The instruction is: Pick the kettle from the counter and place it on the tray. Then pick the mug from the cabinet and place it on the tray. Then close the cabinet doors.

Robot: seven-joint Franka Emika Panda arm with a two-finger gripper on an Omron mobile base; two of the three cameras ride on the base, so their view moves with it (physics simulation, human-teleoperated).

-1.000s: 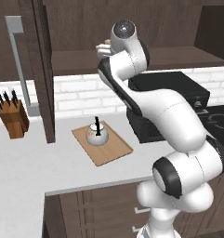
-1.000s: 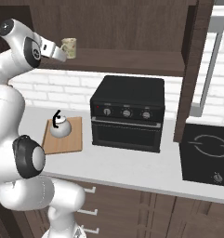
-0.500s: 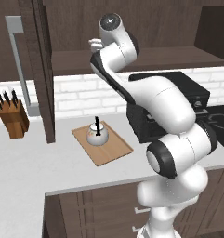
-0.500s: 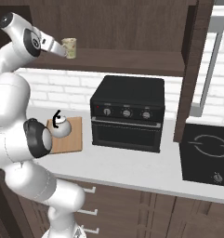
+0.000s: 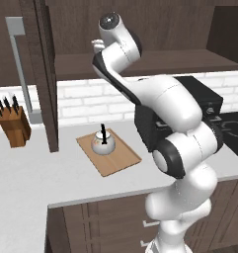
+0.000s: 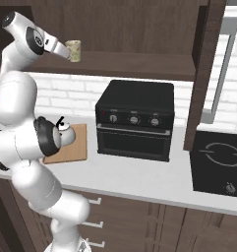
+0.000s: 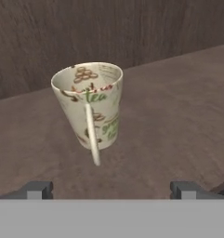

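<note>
the kettle [image 5: 101, 143] sits on the tray [image 5: 121, 160] on the table [image 5: 21, 173] — first step judged complete. the mug [image 7: 89, 107] stands upright on the cabinet [image 6: 134, 24] shelf, handle facing the claw [image 7: 111, 189], whose jaws are spread wide and empty, lined up just short of the mug — positioned to close around it.

**Setting: home kitchen (rendered)**

Pale grey counter [image 6: 139, 179] w/ dark brown drawer fronts [image 6: 120, 221] below. White brick backsplash [image 5: 81, 101] along wall. Dark wood wall cabinet [image 6: 120, 29] w/ shelf, solid wood door [image 5: 41, 74] open, long grey bar handle [image 5: 19, 64]. Black countertop oven [image 6: 134, 120] w/ 3 knobs. Black cooktop [image 6: 218, 165] set in counter at right. Knife block [image 5: 14, 126] w/ black handles. Kettle [image 5: 102, 143] on wooden tray [image 5: 121, 160]. Printed mug [image 7: 90, 107] on cabinet shelf.
</note>
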